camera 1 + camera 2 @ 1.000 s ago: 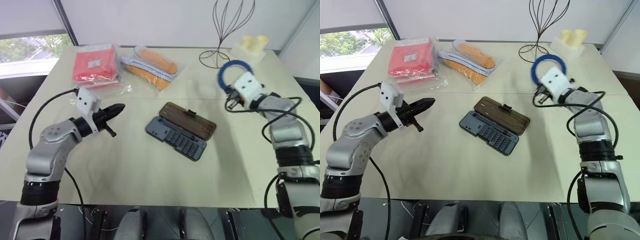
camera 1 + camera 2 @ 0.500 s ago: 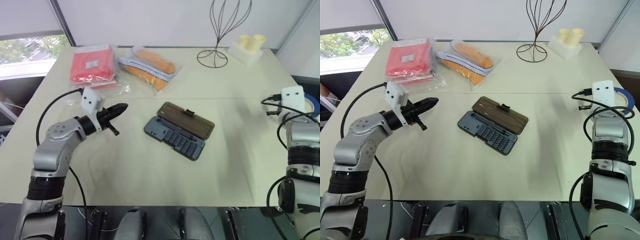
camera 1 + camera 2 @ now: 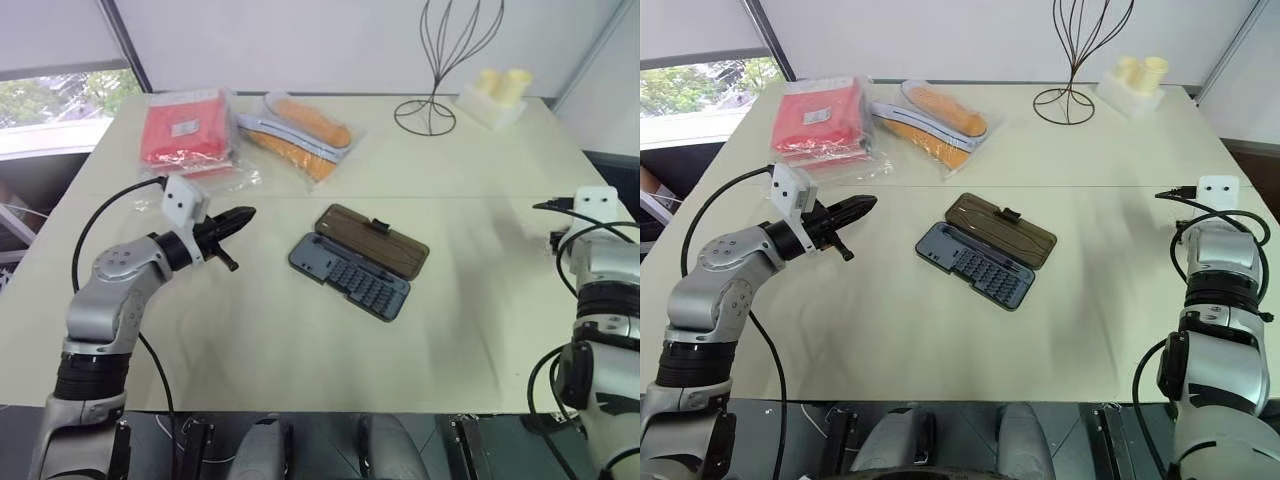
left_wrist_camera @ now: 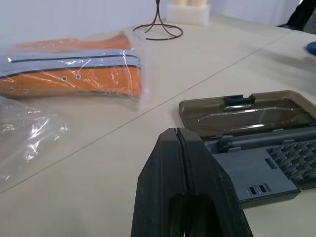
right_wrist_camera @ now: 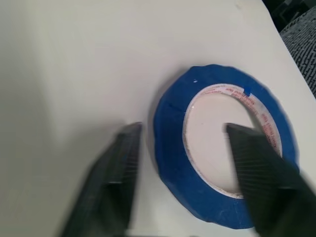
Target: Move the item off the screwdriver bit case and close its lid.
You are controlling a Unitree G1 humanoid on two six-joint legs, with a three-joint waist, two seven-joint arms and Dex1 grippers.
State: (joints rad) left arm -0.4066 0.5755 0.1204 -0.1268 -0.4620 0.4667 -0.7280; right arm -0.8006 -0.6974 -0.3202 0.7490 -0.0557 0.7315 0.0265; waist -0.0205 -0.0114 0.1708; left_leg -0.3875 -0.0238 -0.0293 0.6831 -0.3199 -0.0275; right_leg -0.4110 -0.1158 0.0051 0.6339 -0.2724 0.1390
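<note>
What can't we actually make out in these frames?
- Right gripper: in the eye views its own white wrist block hides the fingers and the blue roll of tape.
- Tape, right wrist view: one finger covers part of the ring, so contact there is unclear; the core's print is blurred.
- Screwdriver bit case: individual bits too small to tell apart.
- Lid, left wrist view: its far end is cut by the frame edge.

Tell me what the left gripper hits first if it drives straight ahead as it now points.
Most likely nothing close by, not the screwdriver bit case: the shut left gripper points nearly level, well above its open tray and lid. Depth is unclear; bare table lies between.
</note>
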